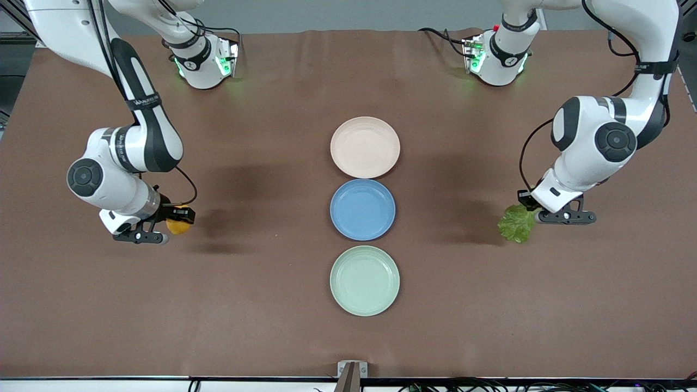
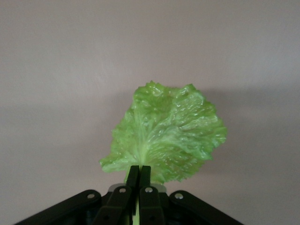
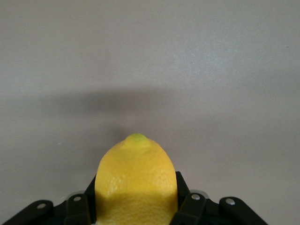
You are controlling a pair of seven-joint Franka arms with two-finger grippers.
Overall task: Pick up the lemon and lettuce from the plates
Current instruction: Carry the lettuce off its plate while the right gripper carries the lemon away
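All three plates sit bare: the right hand [image 1: 173, 222] pinches the lemon [image 1: 178, 225] and the left hand [image 1: 531, 216] pinches the lettuce [image 1: 516, 224], each over bare table [image 1: 272, 283] at its own arm's end

The yellow lemon [image 1: 178, 225], pointed tip outward, sits clamped in the right gripper [image 1: 182, 216] at 9 o'clock from the bare beige plate [image 1: 365, 147] and mint plate [image 1: 364, 280], the crinkled green lettuce [image 1: 516, 222] pinched by the left gripper [image 1: 529, 209] at 3 o'clock.

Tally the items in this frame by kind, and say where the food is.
Plates: 3, all empty: beige-pink plate, blue plate, mint green plate.
Lemon: 1, in the right gripper.
Lettuce: 1, in the left gripper.
Total: 5.
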